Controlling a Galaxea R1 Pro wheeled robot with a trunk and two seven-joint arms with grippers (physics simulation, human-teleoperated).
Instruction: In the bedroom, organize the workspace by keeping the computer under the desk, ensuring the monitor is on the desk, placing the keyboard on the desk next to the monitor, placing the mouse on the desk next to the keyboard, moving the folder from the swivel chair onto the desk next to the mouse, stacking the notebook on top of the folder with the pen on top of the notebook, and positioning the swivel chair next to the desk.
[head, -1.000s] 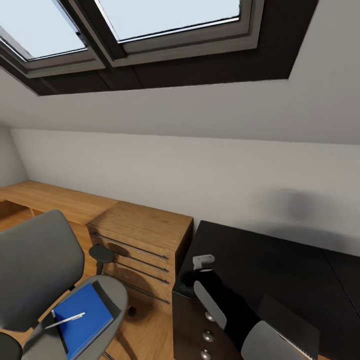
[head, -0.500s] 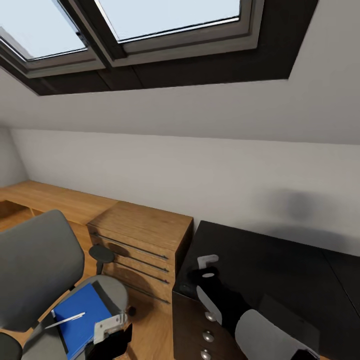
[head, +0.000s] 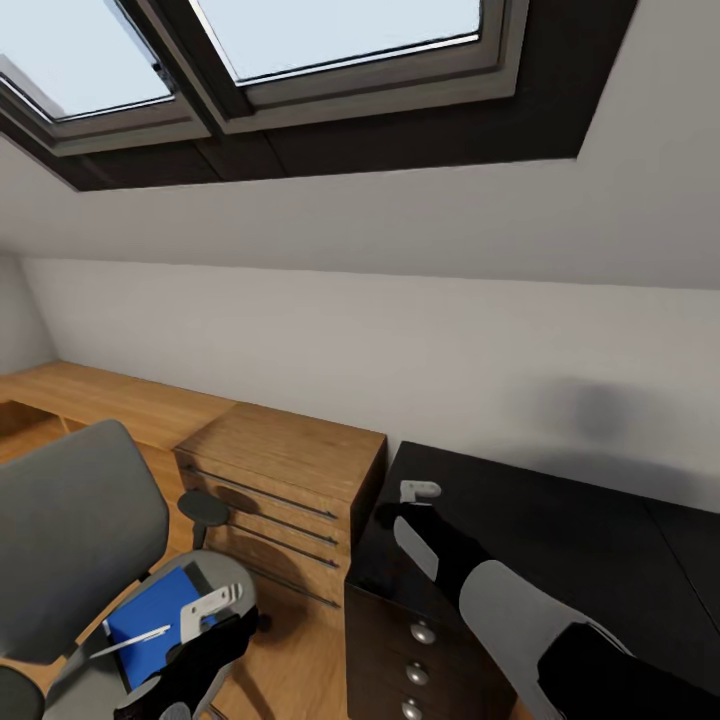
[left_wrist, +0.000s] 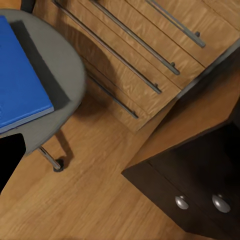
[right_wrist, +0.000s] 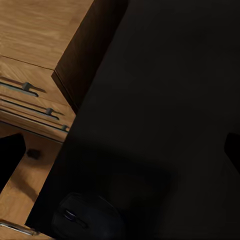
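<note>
Left gripper (head: 212, 604) newly risen over swivel chair (head: 70, 530) seat edge beside blue folder (head: 150, 625), likely next pick; jaw state unclear; right gripper (head: 418, 491) advanced over black desk (head: 560, 530), opening unclear

No readable text, no labels, no brands, no numbers anywhere

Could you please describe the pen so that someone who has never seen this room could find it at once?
Start at the grey swivel chair on the wooden floor beside the wooden drawer chest. On its seat lies a flat blue notebook, and the slim white pen rests on top of it. It is the only thin, pale stick on that blue cover.
</note>
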